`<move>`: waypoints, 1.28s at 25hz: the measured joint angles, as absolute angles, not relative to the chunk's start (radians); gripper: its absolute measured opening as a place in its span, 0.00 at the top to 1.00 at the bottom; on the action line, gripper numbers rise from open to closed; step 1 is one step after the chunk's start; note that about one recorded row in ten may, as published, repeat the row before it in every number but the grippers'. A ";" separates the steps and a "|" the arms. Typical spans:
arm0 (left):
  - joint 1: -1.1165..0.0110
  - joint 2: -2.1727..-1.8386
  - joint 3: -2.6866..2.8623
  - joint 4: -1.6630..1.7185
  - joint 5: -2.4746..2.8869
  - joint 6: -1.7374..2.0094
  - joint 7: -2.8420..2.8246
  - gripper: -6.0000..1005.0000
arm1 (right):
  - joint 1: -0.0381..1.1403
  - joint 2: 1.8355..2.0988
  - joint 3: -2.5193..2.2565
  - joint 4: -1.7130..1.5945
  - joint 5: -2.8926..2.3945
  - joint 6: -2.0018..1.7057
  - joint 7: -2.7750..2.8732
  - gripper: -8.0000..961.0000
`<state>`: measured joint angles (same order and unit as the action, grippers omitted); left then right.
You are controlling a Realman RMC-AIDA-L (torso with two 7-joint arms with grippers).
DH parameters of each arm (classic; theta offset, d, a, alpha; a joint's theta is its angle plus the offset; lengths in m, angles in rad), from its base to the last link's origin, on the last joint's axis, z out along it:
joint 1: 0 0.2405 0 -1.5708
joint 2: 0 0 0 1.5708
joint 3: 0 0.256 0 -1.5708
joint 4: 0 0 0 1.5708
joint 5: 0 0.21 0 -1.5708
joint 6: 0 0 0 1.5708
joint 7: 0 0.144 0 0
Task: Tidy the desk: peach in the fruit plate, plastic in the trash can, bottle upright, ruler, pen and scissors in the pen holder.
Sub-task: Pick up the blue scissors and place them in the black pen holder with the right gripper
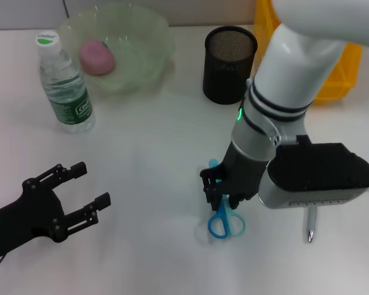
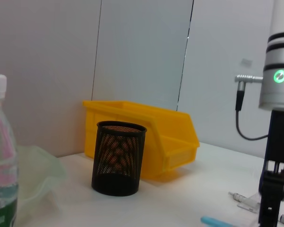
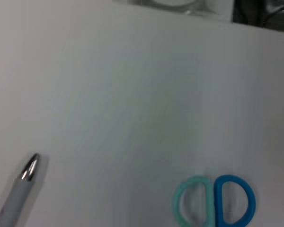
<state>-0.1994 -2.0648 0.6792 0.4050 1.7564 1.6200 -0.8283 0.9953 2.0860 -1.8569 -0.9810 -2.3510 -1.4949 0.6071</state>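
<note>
Your right gripper [image 1: 220, 192] sits low in the middle of the head view, its dark fingers down at the blades of the scissors [image 1: 223, 215]. You can see the fingers straddling the blue shaft, and they have closed on it. The two handle loops, one pale teal and one blue, hang just above the white desk [image 1: 154, 160], held up by the gripper; the right wrist view shows the same loops [image 3: 214, 206] at its lower right. Just right of the scissors, the pen [image 1: 310, 224] lies on the desk, mostly hidden under the black wrist housing, with only its tip end showing.

Your left gripper [image 1: 80, 196] hovers at the lower left of the head view, fingers spread wide and holding nothing.

Above the right gripper, near the top centre, the black mesh pen holder [image 1: 229, 64] stands upright. The right arm's white forearm crosses just right of it and partly covers the yellow bin [image 1: 341, 74] at the upper right. At the upper left, the peach [image 1: 97, 57] rests inside the pale green fruit plate [image 1: 141, 37], and the bottle [image 1: 64, 83] stands upright just left of it.
</note>
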 joint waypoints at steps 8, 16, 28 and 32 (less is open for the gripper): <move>-0.199 -2.065 0.676 0.405 1.756 1.620 -0.828 0.22 | 0.960 2.085 -1.653 -1.054 -2.350 -1.609 0.698 0.73; -0.204 -2.064 0.653 0.405 1.756 1.659 -0.834 0.22 | 0.905 2.082 -1.406 -1.095 -2.294 -1.688 0.779 0.73; -0.221 -2.069 0.629 0.385 1.750 1.675 -0.828 0.22 | 0.858 2.067 -0.965 -1.037 -2.175 -1.838 0.884 0.73; -0.232 -2.068 0.631 0.381 1.746 1.681 -0.828 0.22 | 0.822 2.063 -0.885 -1.024 -2.093 -1.835 0.957 0.73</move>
